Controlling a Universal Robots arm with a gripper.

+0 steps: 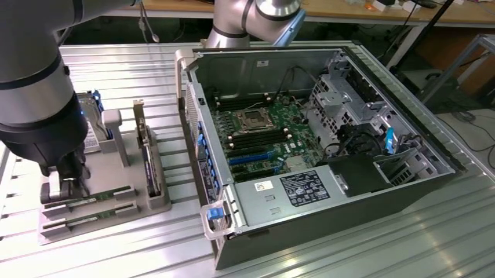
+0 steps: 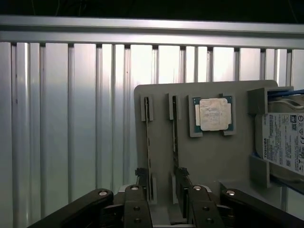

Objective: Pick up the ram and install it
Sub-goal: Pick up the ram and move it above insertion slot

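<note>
Ram [image 1: 87, 202], a long thin green stick, lies just under the spread end effector [image 2: 161, 176], not centred in its gap.

The exterior view looks steeply down from high across the bench [image 1: 402, 231], with the open computer case [image 1: 255, 63] central and the grey parts tray [image 1: 124, 174] at the exterior view's left. The wrist view faces down past the end effector [image 2: 161, 185], close above that same tray [image 2: 213, 156], which both views share
</note>
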